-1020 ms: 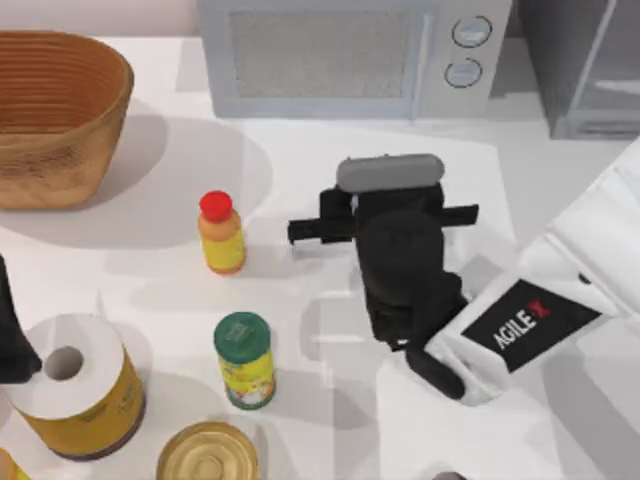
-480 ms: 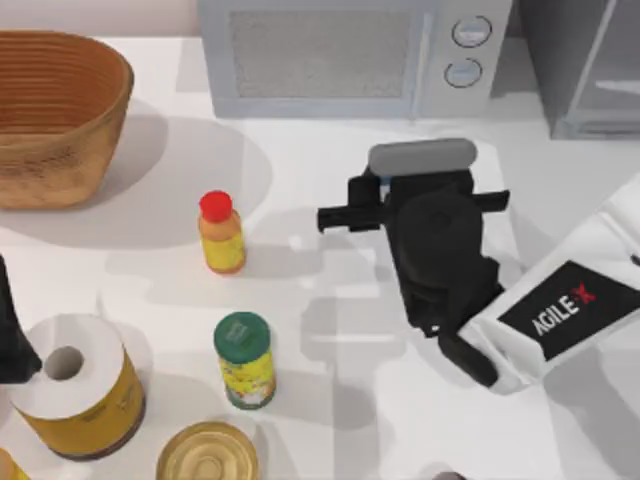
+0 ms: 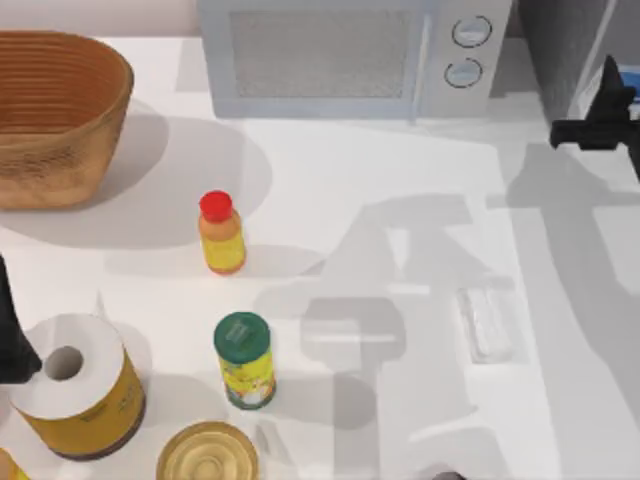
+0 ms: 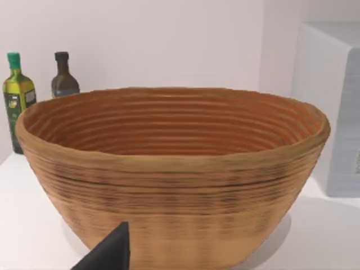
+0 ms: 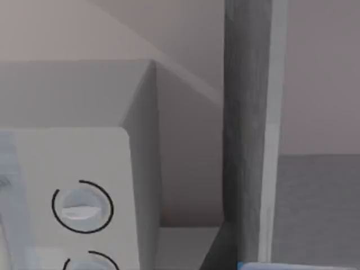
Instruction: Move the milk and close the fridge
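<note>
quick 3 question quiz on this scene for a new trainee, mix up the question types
1. True or false: the red-capped orange bottle lies on its side.
2. Multiple choice: the right gripper is nearest to which thing? A) the woven basket B) the fridge C) the green-lidded jar
3. Fill in the blank: the microwave has ___ round knobs on its front.

Key: 1. False, it stands upright. 2. B, at the table's far right corner, while the left arm sits parked at the table's left edge. 3. Two.
</note>
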Motion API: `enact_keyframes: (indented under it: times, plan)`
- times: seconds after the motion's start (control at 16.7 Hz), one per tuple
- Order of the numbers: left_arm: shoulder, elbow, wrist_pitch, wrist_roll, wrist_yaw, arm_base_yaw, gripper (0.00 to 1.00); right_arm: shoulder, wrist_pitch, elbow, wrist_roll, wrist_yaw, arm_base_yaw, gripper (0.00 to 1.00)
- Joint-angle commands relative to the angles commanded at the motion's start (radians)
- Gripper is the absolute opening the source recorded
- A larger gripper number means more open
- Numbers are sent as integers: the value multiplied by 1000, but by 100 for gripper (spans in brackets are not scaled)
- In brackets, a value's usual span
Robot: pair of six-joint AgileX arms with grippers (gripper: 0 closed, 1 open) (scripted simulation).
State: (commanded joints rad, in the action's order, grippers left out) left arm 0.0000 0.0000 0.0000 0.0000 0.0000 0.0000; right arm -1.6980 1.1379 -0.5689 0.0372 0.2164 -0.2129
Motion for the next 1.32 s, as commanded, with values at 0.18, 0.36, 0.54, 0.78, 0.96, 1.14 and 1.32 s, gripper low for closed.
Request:
enact_keyframes:
  times: [0.18,0.36,0.54,0.78,0.96,1.14,1.32]
  plan:
    - [0,0,0,0,0,0,100,143,-15,128,-13,-129,147,0]
    - [0,0,0,0,0,0,100,193,-24,178,-21,-177,198,0]
    - [0,0,0,0,0,0,100,193,-24,178,-21,-177,198,0]
    - [0,0,0,0,0,0,100,161,-35,142,-22,-191,208,0]
    - [0,0,0,0,0,0,100,61,-79,22,-31,-230,240,0]
    - [0,0,0,0,0,0,100,-85,-134,-149,-38,-267,272,0]
    - [0,0,0,0,0,0,100,-187,-192,-274,-40,-297,310,0]
